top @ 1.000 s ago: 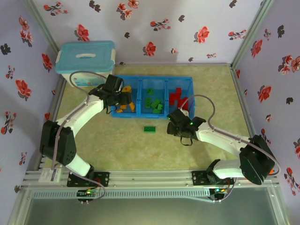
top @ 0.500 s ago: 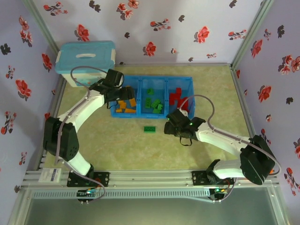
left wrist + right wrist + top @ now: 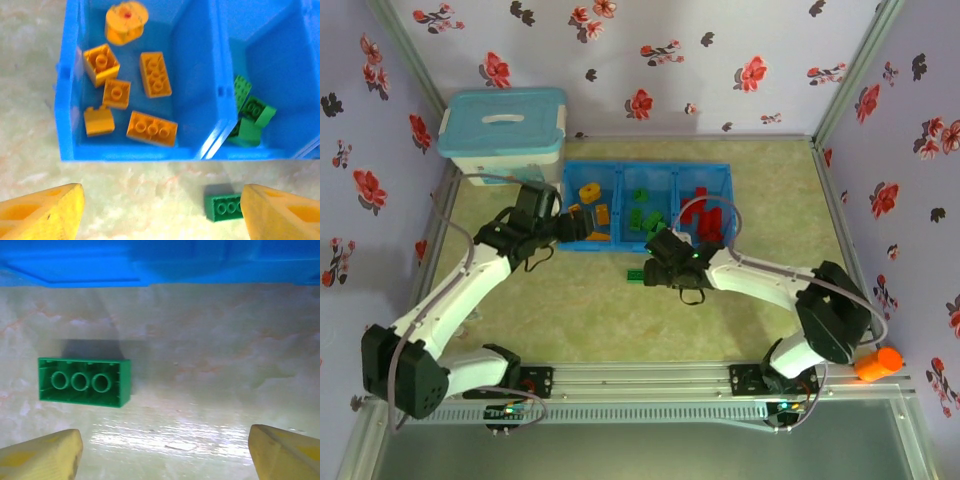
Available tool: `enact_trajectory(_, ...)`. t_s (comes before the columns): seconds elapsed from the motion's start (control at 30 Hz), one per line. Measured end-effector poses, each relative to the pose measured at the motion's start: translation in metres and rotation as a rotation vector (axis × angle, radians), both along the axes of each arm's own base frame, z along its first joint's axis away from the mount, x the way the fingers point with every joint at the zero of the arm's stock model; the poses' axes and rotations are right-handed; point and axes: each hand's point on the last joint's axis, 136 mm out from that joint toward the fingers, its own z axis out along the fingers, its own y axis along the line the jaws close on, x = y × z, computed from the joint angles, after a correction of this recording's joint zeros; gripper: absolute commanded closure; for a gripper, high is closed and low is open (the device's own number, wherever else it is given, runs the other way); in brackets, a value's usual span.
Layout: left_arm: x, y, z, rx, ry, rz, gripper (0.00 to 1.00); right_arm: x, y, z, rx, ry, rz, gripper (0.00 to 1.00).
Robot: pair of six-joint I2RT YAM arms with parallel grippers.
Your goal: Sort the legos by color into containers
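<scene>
The containers are three compartments of a blue tray (image 3: 620, 168). Orange legos (image 3: 151, 128) lie in its left compartment, green legos (image 3: 251, 118) in the middle one and red legos (image 3: 704, 212) in the right one. One green lego (image 3: 83, 381) lies alone on the table just in front of the tray, hollow underside up. My right gripper (image 3: 162, 455) is open, low over the table, with that brick ahead and to its left. My left gripper (image 3: 162, 214) is open and holds nothing, hovering before the tray's near wall. The loose green lego (image 3: 223, 207) sits by its right finger (image 3: 282, 212).
A white storage box with a pale-blue lid (image 3: 502, 135) stands at the back left, close to the tray. Flowered walls close in the table on three sides. An orange object (image 3: 877, 363) lies outside the frame at the right. Both grippers (image 3: 568, 230) (image 3: 655, 258) hang near the tray's front.
My left gripper has drawn back from over the orange compartment toward the tray's near wall and opened. My right gripper has slid left to the loose green lego and opened wider.
</scene>
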Motion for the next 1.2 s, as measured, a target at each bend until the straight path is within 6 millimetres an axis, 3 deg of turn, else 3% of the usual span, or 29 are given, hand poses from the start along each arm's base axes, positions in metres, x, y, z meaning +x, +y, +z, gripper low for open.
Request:
enact_trajectory(0.07,-0.013,0.005,-0.010,0.007,0.013,0.001,0.19,0.001,0.012,-0.002,-0.006,0.003,0.017,0.01)
enact_trajectory(0.33,-0.043,0.022,-0.026,0.005,0.023,0.038,0.19,0.003,0.048,-0.011,-0.057,0.029,0.069,0.01)
enact_trajectory(0.7,-0.069,0.036,-0.045,0.009,0.044,0.063,0.19,0.008,0.061,-0.038,-0.136,0.080,0.074,0.08)
enact_trajectory(0.83,-0.071,0.039,-0.048,0.014,0.053,0.074,0.19,0.009,0.062,-0.045,-0.158,0.089,0.078,0.18)
enact_trajectory(1.03,-0.073,0.040,-0.050,0.018,0.059,0.075,0.19,0.010,0.060,-0.045,-0.176,0.088,0.083,0.44)
enact_trajectory(1.2,-0.074,0.041,-0.052,0.023,0.063,0.076,0.19,0.011,0.060,-0.042,-0.182,0.081,0.089,0.51)
